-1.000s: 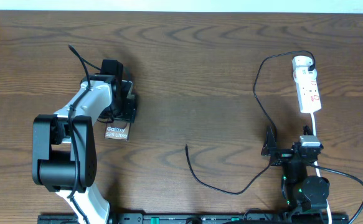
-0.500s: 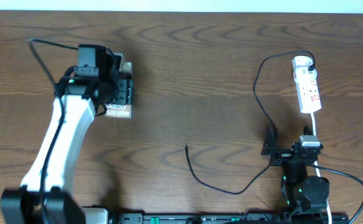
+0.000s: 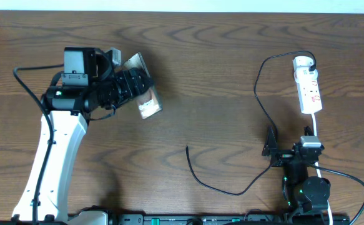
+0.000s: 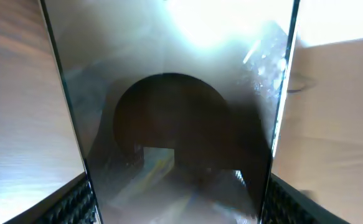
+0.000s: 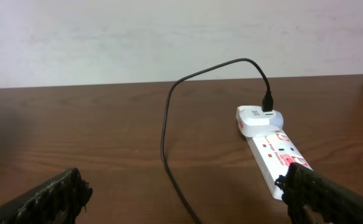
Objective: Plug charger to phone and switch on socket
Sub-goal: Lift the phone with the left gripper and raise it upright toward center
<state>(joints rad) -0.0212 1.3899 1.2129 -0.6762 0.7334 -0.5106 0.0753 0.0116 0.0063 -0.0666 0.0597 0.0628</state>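
Observation:
My left gripper (image 3: 130,86) is shut on the phone (image 3: 145,94), holding it tilted above the table at the upper left. In the left wrist view the phone's glossy dark face (image 4: 175,118) fills the space between the two fingers. The black charger cable (image 3: 256,94) runs from the round white adapter (image 3: 303,62) on the socket (image 3: 309,90) down to its loose plug tip (image 3: 187,149) at table centre. My right gripper (image 3: 271,150) is open and empty at the lower right, with the cable (image 5: 165,137) and socket (image 5: 271,149) ahead of it.
The socket's thick white cord (image 3: 317,134) runs down past the right arm's base (image 3: 303,187). The left arm (image 3: 54,150) stretches along the left side of the dark wooden table (image 3: 219,62).
My left gripper has lifted the phone off the table and swung it up and to the right, turning it to a tilt. The right arm and cable have not moved.

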